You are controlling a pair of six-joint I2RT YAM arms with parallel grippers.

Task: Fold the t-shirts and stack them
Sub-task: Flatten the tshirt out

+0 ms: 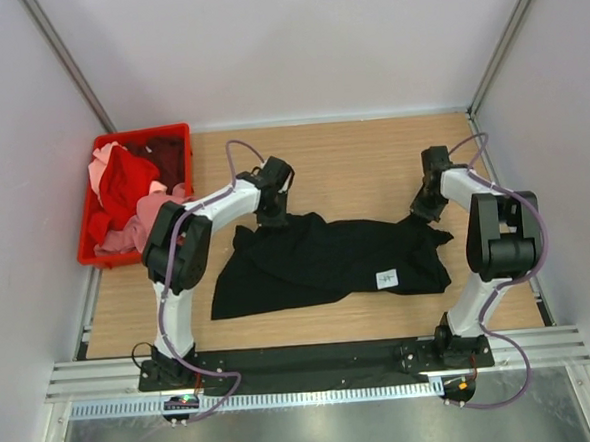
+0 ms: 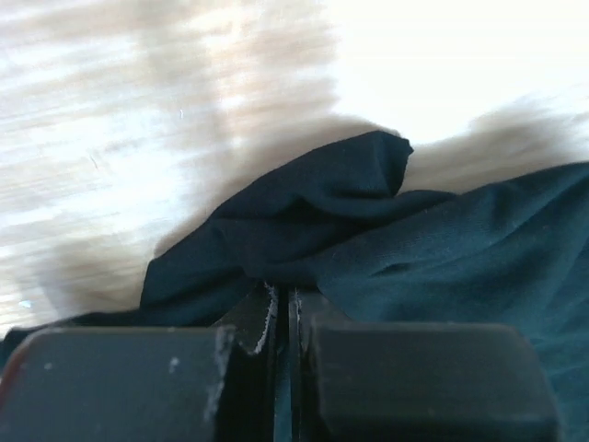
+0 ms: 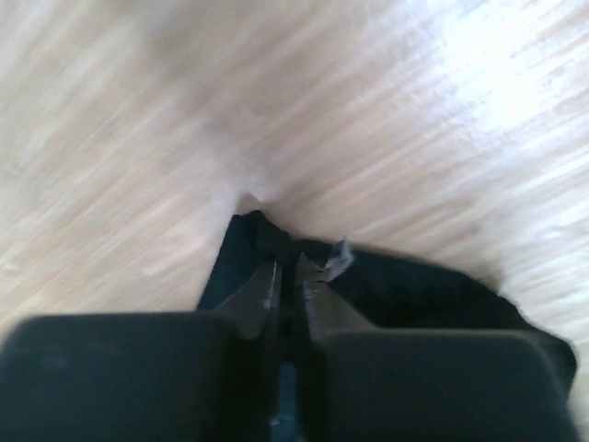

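A black t-shirt (image 1: 322,259) with a small white label (image 1: 386,279) lies spread and rumpled across the middle of the table. My left gripper (image 1: 273,218) is shut on the shirt's far left edge; in the left wrist view the jaws (image 2: 281,299) pinch dark cloth (image 2: 386,239). My right gripper (image 1: 424,213) is shut on the shirt's far right corner; the right wrist view shows the jaws (image 3: 290,272) closed on black cloth (image 3: 414,290). Red, pink and dark maroon shirts (image 1: 128,196) lie piled in the crate.
A red plastic crate (image 1: 175,135) stands at the far left of the wooden table (image 1: 362,167). White walls enclose the table on three sides. A black strip and metal rail run along the near edge by the arm bases.
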